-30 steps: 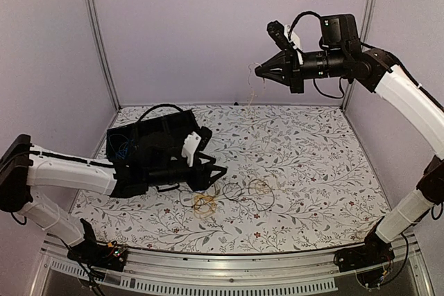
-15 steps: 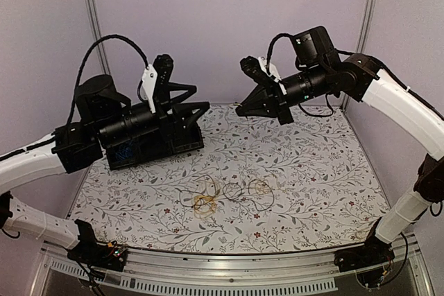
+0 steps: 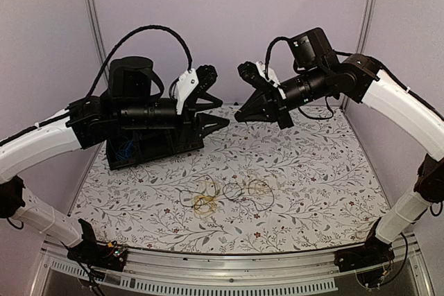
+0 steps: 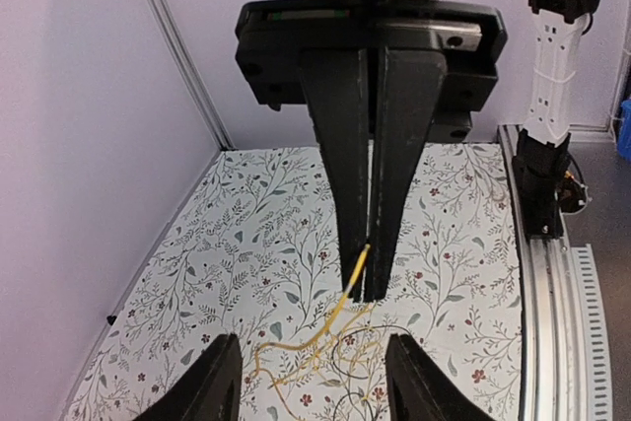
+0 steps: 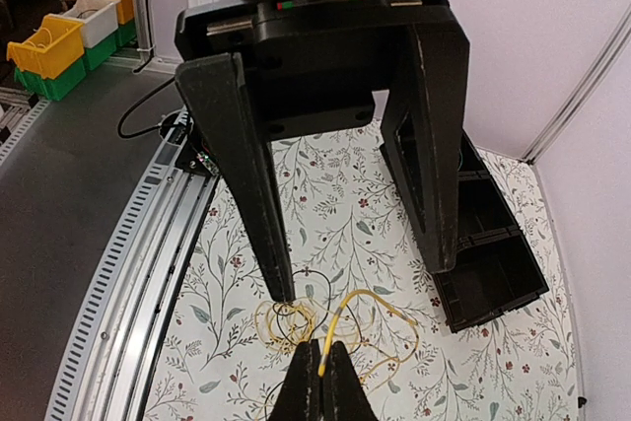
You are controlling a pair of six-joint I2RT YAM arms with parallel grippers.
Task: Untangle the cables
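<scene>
My right gripper is raised above the table and shut on the end of a thin yellow cable (image 4: pixel 353 281), which sticks out of its tips (image 4: pixel 373 288). My left gripper is open and empty, its jaws wide apart, and faces the right one tip to tip (image 5: pixel 363 278). The right gripper's shut tips (image 5: pixel 320 384) show in the right wrist view, pinching the yellow cable (image 5: pixel 335 327). On the table below lie a yellow coil (image 3: pixel 203 203), a dark loop (image 3: pixel 232 190) and a pale yellow loop (image 3: pixel 261 187), overlapping.
A black bin (image 3: pixel 168 145) stands at the back left of the floral table, under the left arm, with a thin blue wire (image 3: pixel 123 148) inside. It also shows in the right wrist view (image 5: pixel 493 263). Lilac walls enclose the back and both sides.
My left gripper has risen almost straight up. My right gripper has come down and left. Their tips now nearly meet.
</scene>
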